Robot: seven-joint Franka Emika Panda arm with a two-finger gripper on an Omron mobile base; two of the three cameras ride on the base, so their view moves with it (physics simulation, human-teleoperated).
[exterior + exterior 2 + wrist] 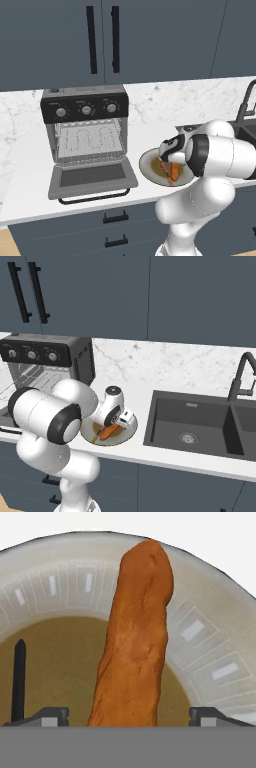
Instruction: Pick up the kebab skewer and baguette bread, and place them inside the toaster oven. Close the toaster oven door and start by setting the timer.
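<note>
1. On the plate (210, 647), baguette bread (135, 642) lies lengthwise, long axis running straight away from my hand camera, far rounded end over the rim.
2. My gripper (129, 714) is wide open, fingertips (50, 716) straddling the loaf's near end, gripping nothing.
3. Skewer stick (19, 679) lies left of the loaf, roughly parallel.
4. Toaster oven (85, 127) door (92, 179) is dropped open, left of the plate.

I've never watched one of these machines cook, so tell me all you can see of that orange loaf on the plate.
The loaf is long and slender, orange-brown with a rough, crusty-looking skin and rounded ends. It lies flat on a round plate with a pale patterned rim and brown centre, on the counter right of the open toaster oven. The robot's hand is over it, fingers spread to either side, not gripping.
</note>
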